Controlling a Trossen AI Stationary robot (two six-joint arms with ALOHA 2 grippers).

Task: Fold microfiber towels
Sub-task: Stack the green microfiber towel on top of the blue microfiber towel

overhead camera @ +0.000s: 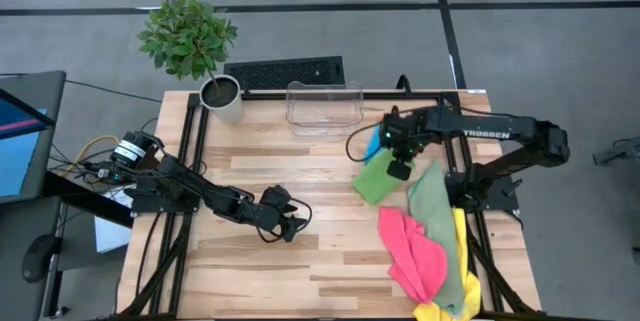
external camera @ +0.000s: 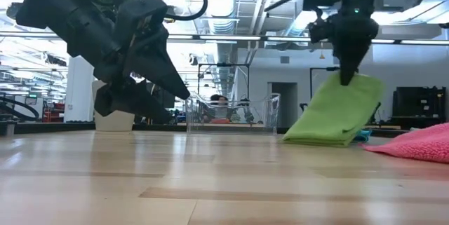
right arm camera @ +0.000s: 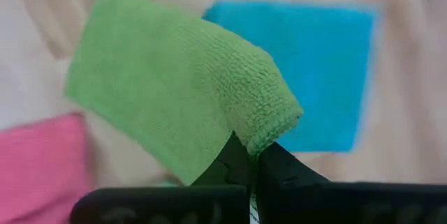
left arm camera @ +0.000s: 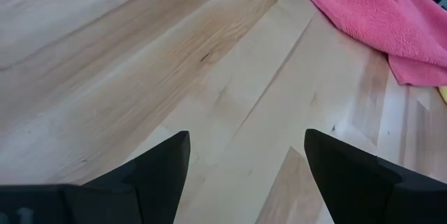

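A bright green towel (overhead camera: 373, 181) hangs from my right gripper (overhead camera: 400, 169), which is shut on it at the table's right side. A bright blue towel (right arm camera: 318, 70) lies flat on the wood just beyond the green one. The pink towel (overhead camera: 415, 246), the pale sage towel (overhead camera: 432, 201) and the yellow towel (overhead camera: 458, 251) lie loosely heaped nearer the front right corner. My left gripper (overhead camera: 290, 223) hovers open over bare wood near the table's middle, with nothing between its fingers (left arm camera: 164, 165). My right gripper pinches a rounded fold at the green towel's upper edge (right arm camera: 269, 123) between its two fingers, so more than one layer is in the hold. The fingers come from above, pointing down. The towel hangs slanting below them, and its lower end (external camera: 326, 137) rests on the table.
A clear plastic bin (overhead camera: 325, 106) stands at the far edge, with a potted plant (overhead camera: 220, 96) to its left and a keyboard (overhead camera: 285, 71) behind the table. Bare wood (overhead camera: 300, 161) stretches across the table's middle and near left.
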